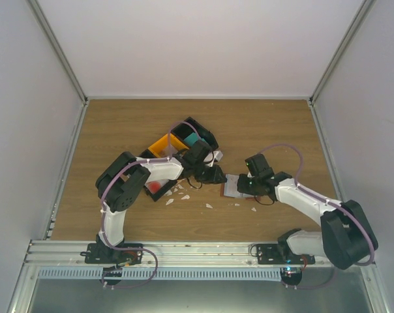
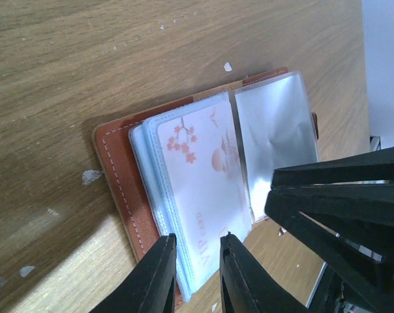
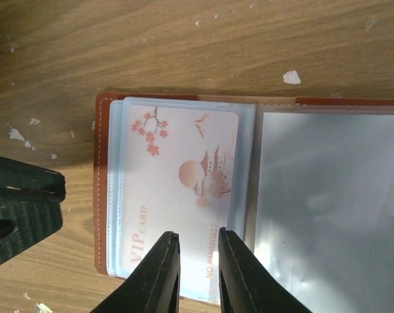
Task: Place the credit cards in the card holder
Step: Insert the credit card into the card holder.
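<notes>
While one card (image 3: pixel 177 195) sits in the holder (image 3: pixel 102 195), a teal card (image 1: pixel 192 139) waits in the tray (image 1: pixel 161 144); both jaws narrow, grip unclear.

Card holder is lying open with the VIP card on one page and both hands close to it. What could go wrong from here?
1. The left hand and right hand crowd opposite sides of the VIP card, so they could collide.
2. Pulling away might drag the card out or lift the clear sleeves, flipping the card holder shut.
3. White scraps lie beside it, and one could get swept into a sleeve.
</notes>
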